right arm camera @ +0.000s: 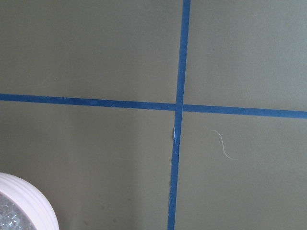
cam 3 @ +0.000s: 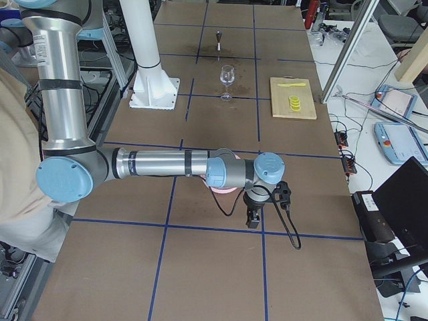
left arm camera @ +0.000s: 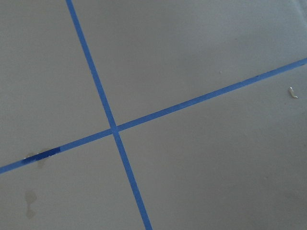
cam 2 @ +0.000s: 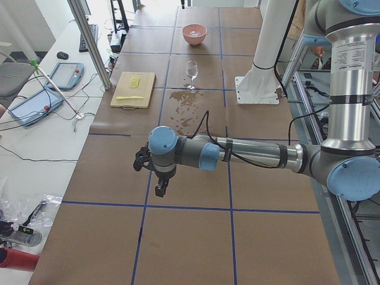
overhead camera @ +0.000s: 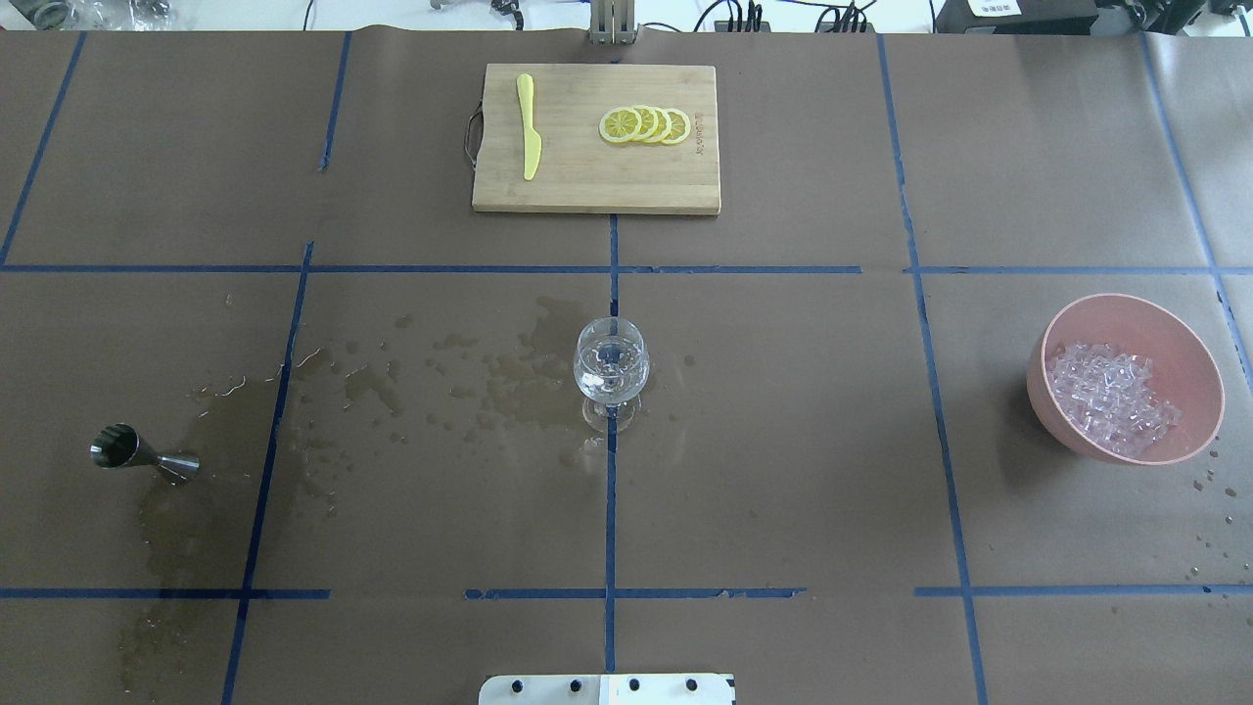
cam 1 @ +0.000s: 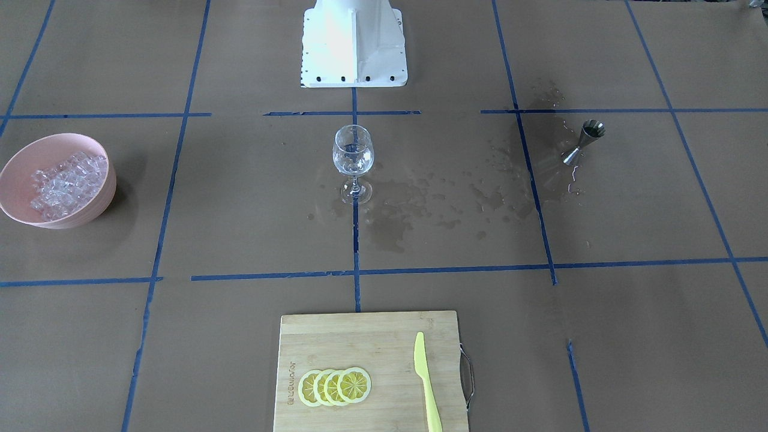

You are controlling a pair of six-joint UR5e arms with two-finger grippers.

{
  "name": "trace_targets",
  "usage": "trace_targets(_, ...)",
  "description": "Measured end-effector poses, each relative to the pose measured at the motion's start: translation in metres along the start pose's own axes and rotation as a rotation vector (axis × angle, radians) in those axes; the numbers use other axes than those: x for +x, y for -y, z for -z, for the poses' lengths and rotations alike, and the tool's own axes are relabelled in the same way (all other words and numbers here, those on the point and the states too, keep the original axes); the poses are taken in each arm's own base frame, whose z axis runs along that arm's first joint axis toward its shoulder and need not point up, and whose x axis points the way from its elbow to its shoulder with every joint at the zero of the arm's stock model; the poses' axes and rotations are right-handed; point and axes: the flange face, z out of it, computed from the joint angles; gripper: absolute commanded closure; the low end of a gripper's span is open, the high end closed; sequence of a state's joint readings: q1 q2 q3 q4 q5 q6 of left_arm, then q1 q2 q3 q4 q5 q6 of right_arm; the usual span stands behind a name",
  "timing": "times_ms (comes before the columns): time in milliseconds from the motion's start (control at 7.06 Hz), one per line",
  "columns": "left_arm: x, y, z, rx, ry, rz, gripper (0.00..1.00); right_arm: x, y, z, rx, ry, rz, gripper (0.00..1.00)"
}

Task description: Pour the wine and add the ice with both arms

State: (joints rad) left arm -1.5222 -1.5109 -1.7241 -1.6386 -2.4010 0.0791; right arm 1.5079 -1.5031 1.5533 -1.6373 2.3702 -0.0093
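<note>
left gripper (cam 2: 159,190) hangs over a tape cross (left arm camera: 114,128); i only get it from the side, so i cannot tell its opening, but it holds nothing. right gripper (cam 3: 253,219) is the same, just by the bowl (cam 1: 18,157) heaped with ice (cam 1: 63,183). glass (cam 1: 353,157) stands mid-table, wine in it too faint to judge. spills (cam 1: 396,210) spread from it toward the jigger (cam 1: 583,143). board (cam 1: 360,342) carries lemon slices (cam 1: 335,387) and a knife (cam 1: 427,384).

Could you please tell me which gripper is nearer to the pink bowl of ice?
Right. The right gripper hangs just beside the pink bowl; the left gripper is at the table's opposite end, beyond the wine glass.
</note>
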Motion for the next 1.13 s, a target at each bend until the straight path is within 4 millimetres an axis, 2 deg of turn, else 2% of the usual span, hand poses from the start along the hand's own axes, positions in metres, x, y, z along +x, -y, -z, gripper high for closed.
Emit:
trace_targets(283, 0.009, 0.003, 0.012, 0.015, 0.002, -0.010, 0.00, -0.027, 0.006, -0.007, -0.019, 0.007, 0.043, 0.00)
trace_targets(425, 0.016, 0.005, 0.016, 0.022, -0.005, -0.022, 0.00, -0.034, 0.006, -0.011, -0.025, 0.009, 0.057, 0.00)
trace_targets(708, 0.031, 0.010, 0.016, 0.045, -0.029, -0.070, 0.00, -0.036, 0.005, -0.017, -0.036, 0.010, 0.062, 0.00)
trace_targets(850, 0.032, 0.003, 0.019, 0.098, -0.034, -0.126, 0.00, -0.039, 0.006, -0.019, -0.039, 0.010, 0.066, 0.00)
trace_targets(1133, 0.035, -0.035, 0.018, 0.255, -0.071, -0.235, 0.00, -0.047, 0.007, -0.021, -0.042, 0.010, 0.086, 0.00)
